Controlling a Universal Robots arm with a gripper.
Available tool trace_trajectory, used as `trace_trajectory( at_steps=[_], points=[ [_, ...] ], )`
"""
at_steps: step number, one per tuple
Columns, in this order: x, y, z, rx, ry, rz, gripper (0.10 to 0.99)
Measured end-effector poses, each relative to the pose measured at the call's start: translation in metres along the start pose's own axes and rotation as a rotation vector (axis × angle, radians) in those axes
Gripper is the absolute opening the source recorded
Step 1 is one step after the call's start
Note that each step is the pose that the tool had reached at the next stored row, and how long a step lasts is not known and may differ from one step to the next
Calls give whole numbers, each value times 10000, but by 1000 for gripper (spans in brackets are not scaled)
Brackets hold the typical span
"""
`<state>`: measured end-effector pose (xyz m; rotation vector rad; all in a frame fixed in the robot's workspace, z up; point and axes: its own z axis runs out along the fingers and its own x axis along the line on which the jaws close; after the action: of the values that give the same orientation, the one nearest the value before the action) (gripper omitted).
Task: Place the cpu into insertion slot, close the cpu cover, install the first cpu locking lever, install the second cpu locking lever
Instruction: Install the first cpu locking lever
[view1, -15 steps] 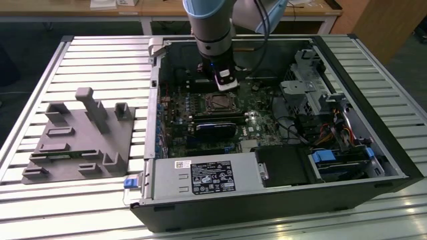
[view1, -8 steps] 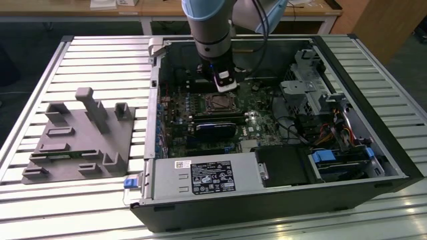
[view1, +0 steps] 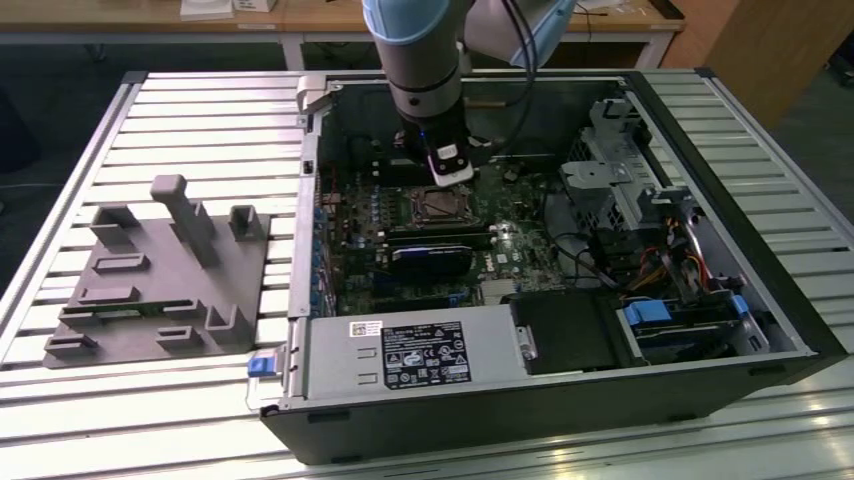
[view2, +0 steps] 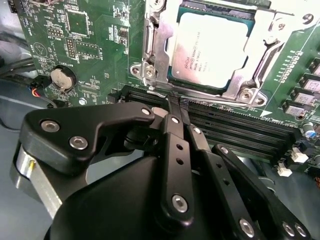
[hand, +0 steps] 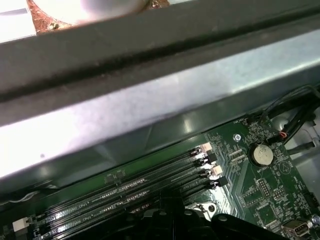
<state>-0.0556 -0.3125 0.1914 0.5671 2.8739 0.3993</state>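
Observation:
In the second wrist view the cpu (view2: 210, 47), with its silvery top, lies flat in the insertion slot (view1: 438, 206). The silver cpu cover (view2: 252, 82) lies down around it as a frame. A thin metal lever rod (view2: 159, 92) runs along the socket edge beside the memory slots. My gripper (view2: 172, 102) has its black fingers closed together, their tips right at that rod; whether they pinch it I cannot tell. In the exterior view the gripper (view1: 451, 172) hangs just behind the socket inside the open computer case.
Long black memory slots (view2: 235, 125) run beside the socket, and a coin battery (view2: 62, 77) sits on the green board. The case holds a power supply (view1: 414, 355), a drive cage (view1: 627, 190) and cables. A grey fixture (view1: 160, 270) stands on the slatted table.

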Motion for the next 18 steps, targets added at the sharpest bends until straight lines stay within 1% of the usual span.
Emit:
trace_trajectory(
  at_steps=[8, 14, 16, 18],
  points=[
    [-4, -15, 5, 27, -13, -6, 106],
    [-11, 2, -48, 16, -19, 9, 106],
    [-6, 0, -50, -3, -91, 33, 106],
    [2, -2, -52, -40, -194, 66, 106]
  ],
)
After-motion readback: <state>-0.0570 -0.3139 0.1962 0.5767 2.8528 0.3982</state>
